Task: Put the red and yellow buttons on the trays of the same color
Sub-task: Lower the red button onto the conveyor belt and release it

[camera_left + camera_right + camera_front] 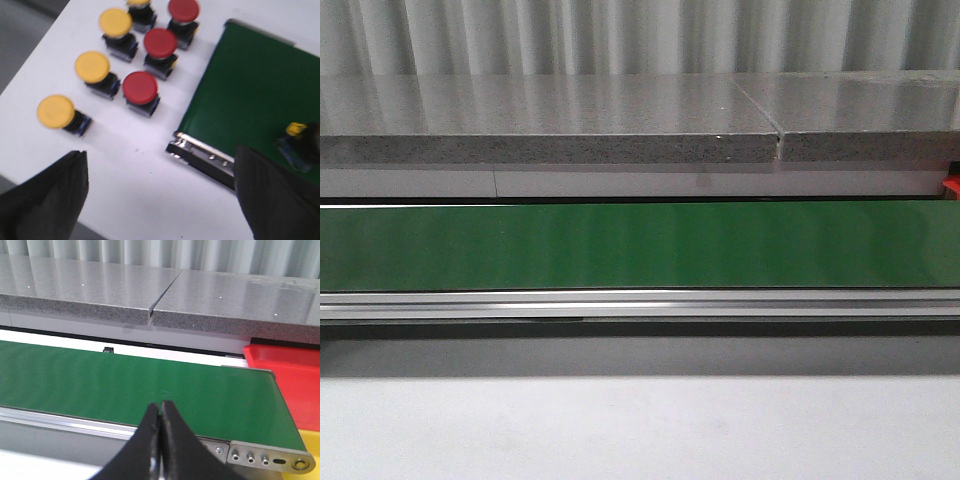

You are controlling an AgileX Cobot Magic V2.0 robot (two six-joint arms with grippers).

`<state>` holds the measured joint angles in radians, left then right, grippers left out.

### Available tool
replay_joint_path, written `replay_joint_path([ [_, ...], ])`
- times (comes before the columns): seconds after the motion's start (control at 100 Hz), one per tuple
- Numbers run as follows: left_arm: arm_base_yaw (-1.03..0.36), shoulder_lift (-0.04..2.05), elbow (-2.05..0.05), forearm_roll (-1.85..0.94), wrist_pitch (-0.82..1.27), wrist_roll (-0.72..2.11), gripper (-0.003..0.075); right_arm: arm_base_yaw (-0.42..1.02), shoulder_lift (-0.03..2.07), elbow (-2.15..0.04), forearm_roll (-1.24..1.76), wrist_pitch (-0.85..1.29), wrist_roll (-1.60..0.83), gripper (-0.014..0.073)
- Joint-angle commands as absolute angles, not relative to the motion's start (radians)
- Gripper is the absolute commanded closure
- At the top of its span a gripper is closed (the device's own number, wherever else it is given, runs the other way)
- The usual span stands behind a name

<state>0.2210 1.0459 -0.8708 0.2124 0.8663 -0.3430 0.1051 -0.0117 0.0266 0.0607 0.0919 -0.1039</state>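
While round domed buttons (140, 87) sit grouped | left gripper (160, 200) spread | right gripper (160, 440) pressed together

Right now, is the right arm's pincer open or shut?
Shut. In the right wrist view the right pincer has its two black fingers pressed together tip to tip over the green conveyor belt, with nothing between them.

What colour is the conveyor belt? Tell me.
Green conveyor belt, clearest in the front view.

No readable text, label or number shows anywhere.
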Motion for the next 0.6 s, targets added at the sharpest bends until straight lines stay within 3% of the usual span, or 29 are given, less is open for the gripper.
replay_joint_path([
  [0.0,0.306,1.029,-0.838,0.206,0.782,-0.379,0.0155,0.105,-0.021,0.012,0.053,0.019,-0.105,0.0662],
  [0.28,0.507,1.044,-0.773,0.218,0.693,-0.460,0.0155,0.105,-0.021,0.012,0.053,0.019,-0.105,0.0662],
  [0.59,0.540,1.193,-0.773,0.244,0.679,-0.465,0.0155,0.105,-0.021,0.012,0.053,0.019,-0.105,0.0662],
])
